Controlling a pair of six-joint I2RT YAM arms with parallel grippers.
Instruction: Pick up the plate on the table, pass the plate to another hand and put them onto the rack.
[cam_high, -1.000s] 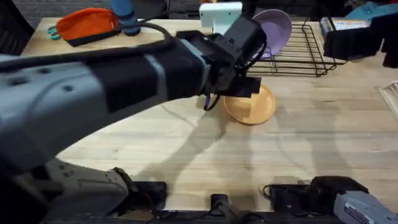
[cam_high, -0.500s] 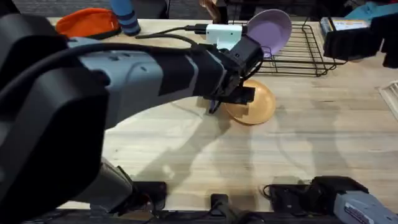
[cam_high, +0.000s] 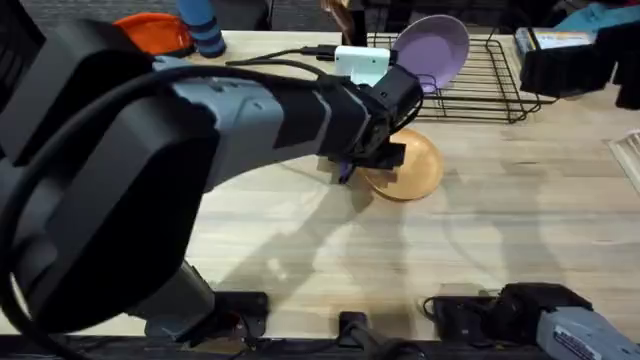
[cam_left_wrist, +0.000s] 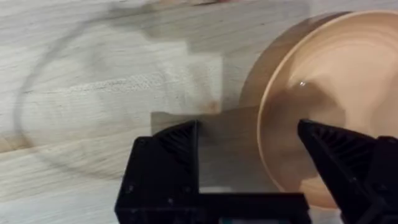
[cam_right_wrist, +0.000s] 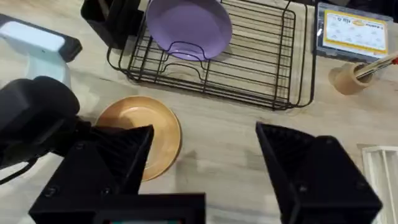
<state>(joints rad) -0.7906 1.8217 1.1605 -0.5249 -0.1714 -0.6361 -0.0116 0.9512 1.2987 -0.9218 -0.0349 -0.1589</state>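
Down at the plate, the left gripper sits with its 2 black fingers spread wide, straddling the plate's near-left rim: in the left wrist view one finger stands over bare wood just outside the plate, the other finger over the plate's inner surface, and nothing is clamped between them. Whether either fingertip touches the plastic cannot be told. The plate lies flat on the table, right side up, just in front of the rack and apart from it.

Behind the plate, the rack stands at the table's far side with a purple plate leaning upright in its left end; the rest of its wires are bare. A white-and-blue device is mounted on the left arm, near its gripper.

From the right wrist view, the right gripper hangs above the table with its 2 fingers parted and holding nothing, looking down on the plate, the rack and the purple plate. A small cup with sticks stands right of the rack.
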